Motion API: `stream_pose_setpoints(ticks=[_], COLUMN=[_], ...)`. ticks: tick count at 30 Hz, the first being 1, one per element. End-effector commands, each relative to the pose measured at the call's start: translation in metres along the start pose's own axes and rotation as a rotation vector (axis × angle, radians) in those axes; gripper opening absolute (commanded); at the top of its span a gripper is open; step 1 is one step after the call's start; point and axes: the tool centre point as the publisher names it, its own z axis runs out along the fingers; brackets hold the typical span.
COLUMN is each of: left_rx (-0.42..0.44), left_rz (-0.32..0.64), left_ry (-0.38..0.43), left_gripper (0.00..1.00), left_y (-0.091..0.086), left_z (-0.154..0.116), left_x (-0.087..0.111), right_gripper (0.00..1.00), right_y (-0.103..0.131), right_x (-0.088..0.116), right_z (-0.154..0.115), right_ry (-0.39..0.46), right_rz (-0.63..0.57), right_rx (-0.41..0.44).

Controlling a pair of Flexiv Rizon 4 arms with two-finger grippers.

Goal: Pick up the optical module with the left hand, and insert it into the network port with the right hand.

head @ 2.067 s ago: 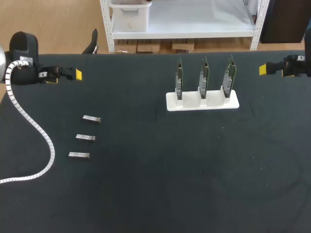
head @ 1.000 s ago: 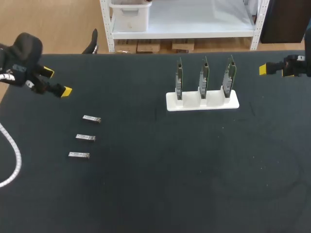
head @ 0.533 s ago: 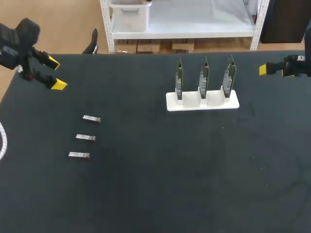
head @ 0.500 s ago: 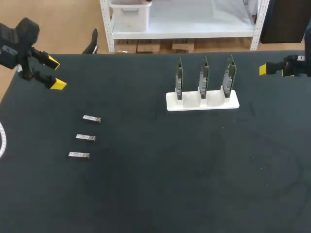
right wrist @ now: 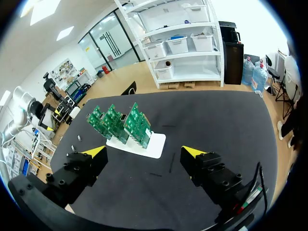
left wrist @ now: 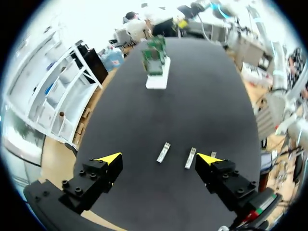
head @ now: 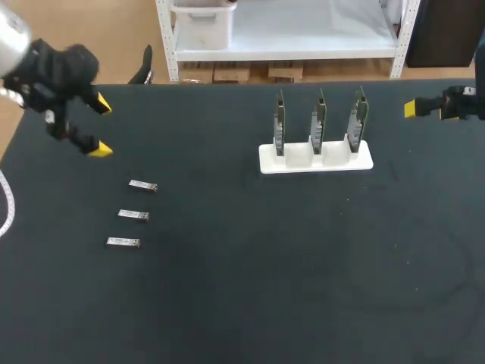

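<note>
Three small silver optical modules lie flat in a row on the black table point(head: 265, 303), with gaps between them so fingers can fit around one. The nearest optical module point(head: 143, 186) is just past the left gripper point(head: 101, 128). That gripper hangs over the table with its two yellow tips wide apart and nothing in them. I think it is open like that to go down over a module.

Well apart from the modules is the white stand point(head: 316, 157). It holds three green network cards point(head: 319, 117) upright, likely so their ports are easy to reach. The ports are too small to see.

The right gripper point(head: 411, 108) waits at the far right edge. Its jaws are wide open and hold nothing.
</note>
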Motion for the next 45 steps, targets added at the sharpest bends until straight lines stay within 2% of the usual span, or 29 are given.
stream_pose_setpoints(ticks=[1,3,9,13,16,18,23,25,28,32,33,35,45], left_rx=[-0.101,-0.090,-0.039,0.006,0.045,0.075,0.113,0.152,0.200,0.181,0.152,0.135,0.147], left_rz=[0.291,0.316,0.499,0.520,0.495,0.455,0.448,0.398,0.272,0.246,0.266,0.299,0.247], left_ry=[0.310,0.321,0.378,0.380,0.376,0.333,0.352,0.333,0.316,0.321,0.346,0.345,0.360], left_gripper=[1.00,1.00,1.00,1.00,1.00,1.00,1.00,1.00,1.00,1.00,1.00,1.00,1.00], left_y=[-0.009,-0.011,-0.011,-0.009,-0.008,-0.007,-0.007,-0.006,-0.005,-0.009,-0.010,-0.013,-0.010], left_z=[0.022,0.027,0.041,0.052,0.057,0.058,0.068,0.073,0.081,0.089,0.090,0.092,0.102], left_x=[-0.004,-0.001,-0.001,0.003,0.006,0.005,0.009,0.012,0.015,0.018,0.018,0.018,0.030], right_gripper=[1.00,1.00,1.00,1.00,1.00,1.00,1.00,1.00,1.00,1.00,1.00,1.00,1.00], right_y=[0.002,0.002,0.002,0.002,0.002,0.002,0.002,0.002,0.002,0.002,0.002,0.002,0.002], right_x=[0.000,0.000,0.000,0.000,0.000,0.000,0.000,0.000,0.000,0.000,0.000,0.000,0.000], right_z=[-0.001,-0.001,-0.001,-0.001,-0.001,-0.001,-0.001,-0.001,-0.001,-0.001,-0.001,-0.001,-0.001], right_ry=[0.000,0.000,0.000,0.000,0.000,0.000,0.000,0.000,0.000,0.000,0.000,0.000,0.000], right_rz=[0.001,0.001,0.001,0.001,0.001,0.001,0.001,0.001,0.001,0.001,0.001,0.001,0.001], right_rx=[0.009,0.009,0.009,0.009,0.009,0.009,0.009,0.009,0.009,0.009,0.009,0.009,0.009])
